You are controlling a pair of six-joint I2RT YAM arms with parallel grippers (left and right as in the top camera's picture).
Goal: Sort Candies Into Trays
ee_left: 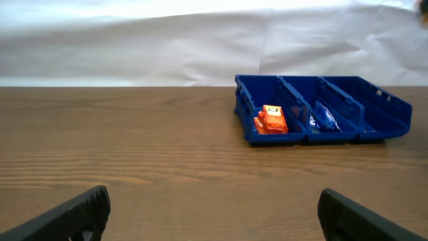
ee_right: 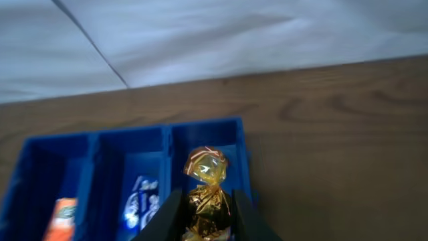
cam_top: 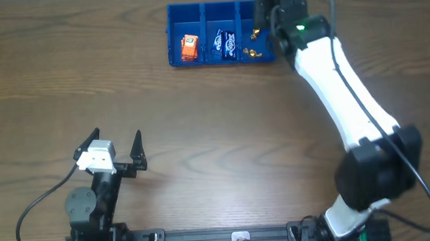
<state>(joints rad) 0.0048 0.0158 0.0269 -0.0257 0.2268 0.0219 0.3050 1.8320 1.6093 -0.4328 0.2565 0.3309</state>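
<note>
Print on the wrappers is too small to read. Inspection finds the blue tray (cam_top: 173, 34) on the wooden table (cam_top: 200, 121), with three compartments: an orange candy (cam_top: 190, 47) in its left one, two blue-wrapped candies (cam_top: 226, 45) in its middle one, and small gold pieces (cam_top: 253, 53) in its right one. Over that right compartment, the right gripper (ee_right: 207, 209) is clamped on a gold foil candy (ee_right: 206, 184), crinkled and twisted at the neck. Well apart from the tray, the left gripper (cam_top: 118, 144) stands with fingers spread, holding nothing.
</note>
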